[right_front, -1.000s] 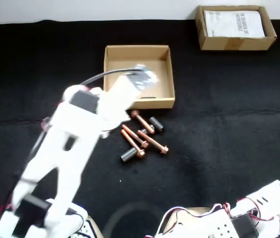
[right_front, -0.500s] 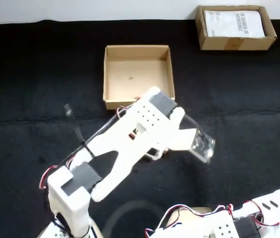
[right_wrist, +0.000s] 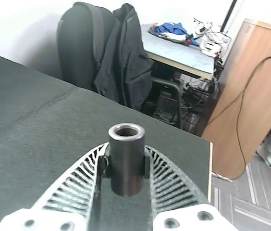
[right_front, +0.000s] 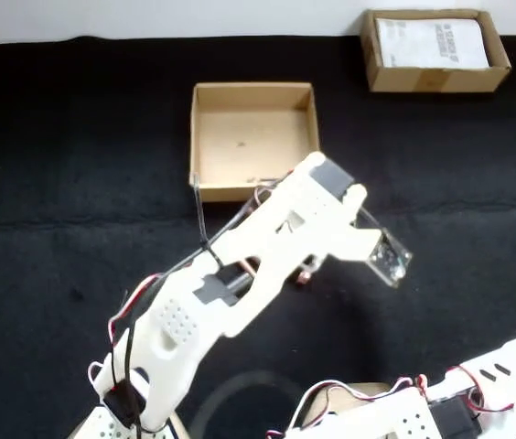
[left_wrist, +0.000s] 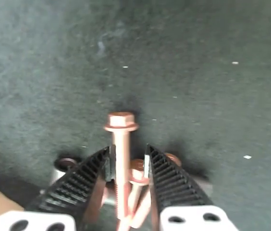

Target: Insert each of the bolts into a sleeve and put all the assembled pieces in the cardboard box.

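My left gripper [left_wrist: 128, 152] is down on the black mat, open, its black fingers straddling a copper bolt [left_wrist: 120, 130] whose flanged head points away from the gripper. Two more copper bolts [left_wrist: 138, 169] lie under and beside the fingers, and a dark sleeve [left_wrist: 66, 164] lies close by. In the high view the left arm [right_front: 285, 238] covers the bolt pile just in front of the open cardboard box [right_front: 253, 137]. My right gripper [right_wrist: 126, 162] is shut on a dark metal sleeve [right_wrist: 126, 144], held upright with its bore showing. The right arm [right_front: 441, 412] sits at the near right edge.
A second cardboard box [right_front: 434, 50] with a printed sheet in it stands at the far right corner. Black mat [right_front: 459, 201] covers the table. A chair with a dark jacket [right_wrist: 106, 48] and a wooden cabinet [right_wrist: 251, 91] are beyond the table.
The left arm has swung from above the cardboard box toward the near right and stretched out low over the bolts. The right arm has barely shifted.
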{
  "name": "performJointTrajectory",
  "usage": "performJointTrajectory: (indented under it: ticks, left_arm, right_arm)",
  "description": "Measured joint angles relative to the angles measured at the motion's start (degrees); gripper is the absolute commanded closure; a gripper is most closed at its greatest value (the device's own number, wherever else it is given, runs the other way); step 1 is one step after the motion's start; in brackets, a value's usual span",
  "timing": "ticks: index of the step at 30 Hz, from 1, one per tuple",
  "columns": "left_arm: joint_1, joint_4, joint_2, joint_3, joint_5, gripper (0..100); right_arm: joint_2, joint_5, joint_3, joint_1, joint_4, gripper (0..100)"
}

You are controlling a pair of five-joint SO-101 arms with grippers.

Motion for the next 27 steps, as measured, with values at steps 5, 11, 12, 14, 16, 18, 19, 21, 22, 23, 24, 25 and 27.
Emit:
performJointTrajectory:
  ticks: [5,11,12,14,16,18,19,21,22,23,24,25,27]
  left_arm:
    - [-1.5,0.0,3.8,-2.9,0.0,88]
    - [-2.1,0.0,5.0,-3.0,0.0,88]
    - [-2.2,0.0,5.6,-3.0,0.0,88]
    - [-2.2,0.0,7.0,-3.0,0.0,88]
    - [-2.2,0.0,8.4,-3.0,0.0,88]
    - [-2.2,0.0,9.7,-3.2,0.0,88]
    - [-2.1,0.0,10.2,-3.5,0.0,88]
    - [-1.7,0.0,11.1,-4.3,0.0,90]
    - [-1.5,0.2,11.6,-4.7,0.0,94]
    - [-1.2,0.3,12.0,-5.5,0.0,99]
    - [-1.2,0.3,12.5,-6.2,0.1,99]
    - [-1.2,0.2,13.0,-7.1,0.6,98]
    - [-1.1,0.2,14.1,-9.4,2.5,99]
  right_arm:
    - [0.0,0.0,0.0,-1.0,0.0,99.1]
    - [0.0,0.0,0.0,-1.0,0.0,99.1]
    - [0.0,0.0,0.0,-1.0,0.0,99.1]
    - [0.0,0.0,0.0,-1.0,0.0,99.1]
    - [0.0,0.0,0.0,-1.0,0.0,99.1]
    - [0.0,0.0,0.0,-1.0,0.0,99.1]
    - [0.0,0.0,0.0,-1.0,0.0,99.1]
    - [0.0,0.0,0.0,-1.0,0.0,99.1]
    - [0.0,0.0,0.0,-1.0,0.0,99.1]
    - [0.0,0.0,0.0,-1.0,0.0,99.1]
    - [0.0,0.0,0.0,-1.0,0.0,99.1]
    - [0.0,0.0,0.0,-1.0,0.0,99.1]
    - [0.0,0.0,0.0,-1.0,0.0,99.1]
